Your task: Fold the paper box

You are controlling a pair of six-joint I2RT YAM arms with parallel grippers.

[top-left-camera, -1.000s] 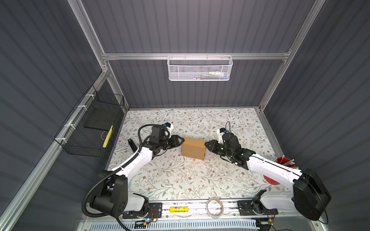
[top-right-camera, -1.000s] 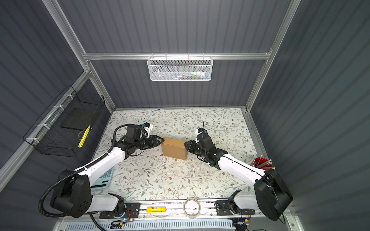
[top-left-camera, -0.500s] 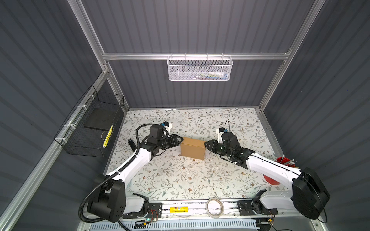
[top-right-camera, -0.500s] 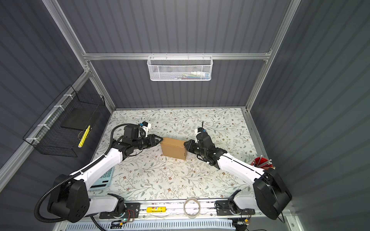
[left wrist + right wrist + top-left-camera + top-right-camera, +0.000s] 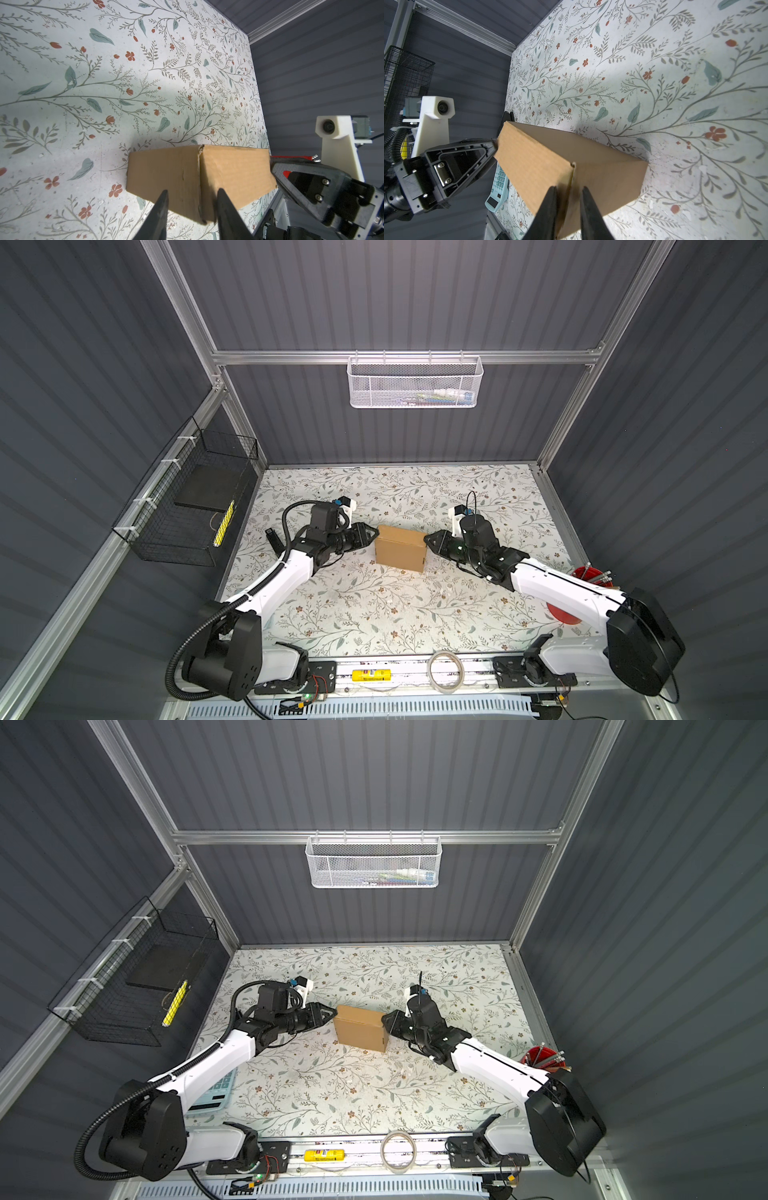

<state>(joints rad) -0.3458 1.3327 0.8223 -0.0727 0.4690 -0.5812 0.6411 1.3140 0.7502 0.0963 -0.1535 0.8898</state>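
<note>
The paper box (image 5: 401, 547), brown corrugated card closed into a squat block, sits mid-table on the floral cloth (image 5: 374, 614). The left gripper (image 5: 375, 532), partly open, touches its left end; the right gripper (image 5: 427, 539), nearly closed, straddles a corner seam, grip unclear. A teal calculator (image 5: 216, 1092) and red pencil cup (image 5: 540, 1054) lie well apart.

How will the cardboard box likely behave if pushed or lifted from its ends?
Probably light: the paper box is thin corrugated cardboard. Its flat base on the table suggests sliding, not rolling. The corner seam gapes slightly in the right wrist view, so squeezing may flex or reopen it.
</note>
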